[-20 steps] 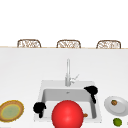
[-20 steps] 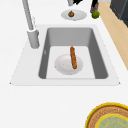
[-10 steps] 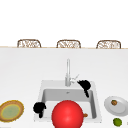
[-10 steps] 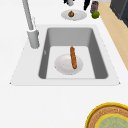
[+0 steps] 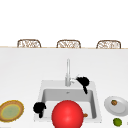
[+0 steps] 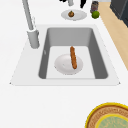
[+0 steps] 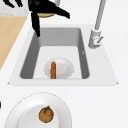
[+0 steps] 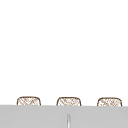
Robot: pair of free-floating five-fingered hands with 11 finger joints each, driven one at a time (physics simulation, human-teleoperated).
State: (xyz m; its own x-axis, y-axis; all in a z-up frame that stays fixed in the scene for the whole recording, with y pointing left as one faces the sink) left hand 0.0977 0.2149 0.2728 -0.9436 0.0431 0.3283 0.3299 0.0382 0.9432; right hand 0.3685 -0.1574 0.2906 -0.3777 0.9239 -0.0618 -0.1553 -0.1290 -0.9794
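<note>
My right hand (image 5: pixel 83 82) hangs open beside the faucet (image 5: pixel 67 72), close to its side lever, with one finger pointing down over the sink's (image 5: pixel 45 96) back right. In the right side view this hand (image 7: pixel 42 8) is spread above the basin's far end. Lower at the sink's front left corner hangs my left hand (image 5: pixel 39 108), fingers relaxed and holding nothing. A brown sausage (image 6: pixel 73 57) lies on a white plate (image 6: pixel 62 66) in the basin. A big red ball (image 5: pixel 67 115) covers the sink's front edge in the front view.
A yellow-rimmed plate (image 5: pixel 11 110) lies on the counter to the left. To the right, a white plate (image 5: pixel 122 106) carries a small brown fruit (image 5: pixel 114 102), with a lime (image 5: pixel 117 121) and a dark jar (image 6: pixel 94 5) near it. Chair backs (image 5: pixel 68 43) line the far counter edge.
My right hand has moved left and a little back, from over the sink's right side to beside the faucet. The left hand and the sausage have stayed put.
</note>
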